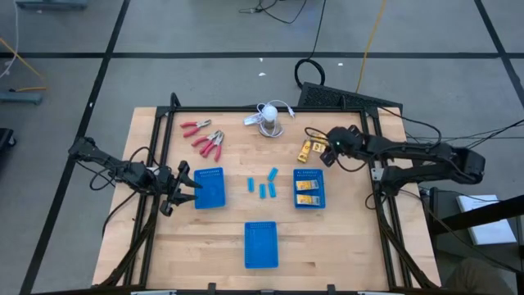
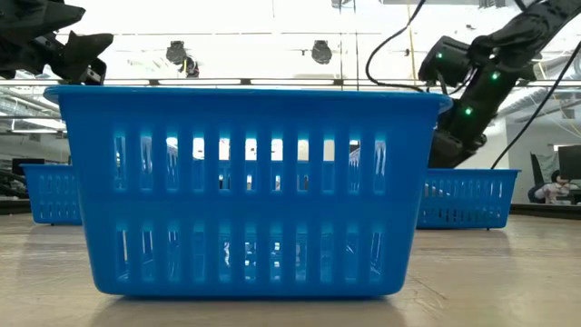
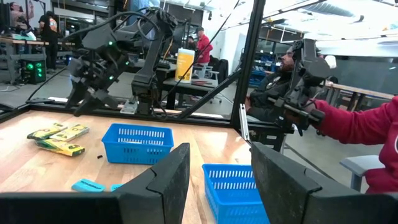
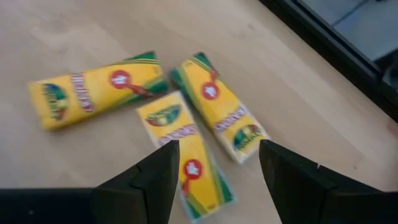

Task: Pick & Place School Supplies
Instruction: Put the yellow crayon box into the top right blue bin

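Dark jointed arms (image 1: 426, 156); green lights

- Three yellow-orange little boxes (image 4: 99, 84) lie flat in a loose cluster on the wood near the table's right rear, green bands at their ends, red marks on their faces; two of them touch.
- Two more yellow boxes (image 1: 308, 192) sit side by side inside the right-hand blue tray.
- Four short light-blue blocks (image 1: 264, 185) lie scattered at mid-table, close together, one angled.
- The red-handled plier-like tools (image 1: 210, 143) lie in the left rear area, one pair (image 1: 195, 126) apart from the others.
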`<move>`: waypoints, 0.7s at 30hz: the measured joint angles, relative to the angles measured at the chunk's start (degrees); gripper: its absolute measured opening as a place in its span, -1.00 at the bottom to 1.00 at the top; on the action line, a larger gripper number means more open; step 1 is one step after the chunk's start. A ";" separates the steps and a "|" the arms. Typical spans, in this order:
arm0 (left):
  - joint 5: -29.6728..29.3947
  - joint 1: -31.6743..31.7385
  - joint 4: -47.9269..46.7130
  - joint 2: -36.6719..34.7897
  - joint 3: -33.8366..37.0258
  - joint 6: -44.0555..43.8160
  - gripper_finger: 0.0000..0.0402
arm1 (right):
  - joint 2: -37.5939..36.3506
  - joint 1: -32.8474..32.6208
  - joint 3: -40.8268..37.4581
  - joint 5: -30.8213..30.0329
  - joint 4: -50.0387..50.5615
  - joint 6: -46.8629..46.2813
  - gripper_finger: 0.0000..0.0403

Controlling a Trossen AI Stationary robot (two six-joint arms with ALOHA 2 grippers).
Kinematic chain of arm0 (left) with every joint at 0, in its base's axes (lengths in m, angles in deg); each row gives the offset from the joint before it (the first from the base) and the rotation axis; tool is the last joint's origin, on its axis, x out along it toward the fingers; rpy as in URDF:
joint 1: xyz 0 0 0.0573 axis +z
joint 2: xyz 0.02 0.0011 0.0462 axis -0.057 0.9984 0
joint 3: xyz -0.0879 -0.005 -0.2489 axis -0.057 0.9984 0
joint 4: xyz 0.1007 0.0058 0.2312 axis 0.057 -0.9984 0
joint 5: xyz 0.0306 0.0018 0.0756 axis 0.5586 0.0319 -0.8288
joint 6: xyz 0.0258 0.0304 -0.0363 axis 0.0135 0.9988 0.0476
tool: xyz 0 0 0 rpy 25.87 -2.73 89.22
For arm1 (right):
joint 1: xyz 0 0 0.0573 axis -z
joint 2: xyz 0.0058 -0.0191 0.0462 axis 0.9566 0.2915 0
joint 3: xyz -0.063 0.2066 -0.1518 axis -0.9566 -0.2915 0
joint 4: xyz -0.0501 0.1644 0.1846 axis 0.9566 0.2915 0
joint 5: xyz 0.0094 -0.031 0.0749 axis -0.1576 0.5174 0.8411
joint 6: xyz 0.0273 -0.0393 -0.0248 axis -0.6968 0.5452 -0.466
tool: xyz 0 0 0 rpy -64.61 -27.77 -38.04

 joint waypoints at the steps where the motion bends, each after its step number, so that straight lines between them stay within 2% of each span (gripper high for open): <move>1: 0.00 0.00 0.00 0.00 -0.01 0.00 -0.14 | 0.00 0.59 -0.14 0.00 0.01 0.01 0.07; 3: 0.00 0.00 -0.01 0.00 0.01 0.01 -0.14 | 0.00 1.80 -0.38 0.52 -0.04 0.68 0.07; 8: 0.00 0.00 0.00 0.01 -0.01 0.00 -0.14 | 0.00 4.87 -1.90 9.81 -0.20 10.51 0.07; 12: -0.01 0.00 -0.02 0.00 -0.01 0.00 -0.14 | 0.00 7.01 -3.16 10.49 -1.02 14.95 0.07; 18: 0.00 0.00 -0.02 0.00 0.01 0.00 -0.14 | 0.00 9.18 -5.62 10.77 -5.30 16.88 0.07; 21: -0.01 0.00 -0.01 0.02 0.00 0.01 -0.14 | 0.00 10.09 -7.59 15.14 -8.17 16.94 0.07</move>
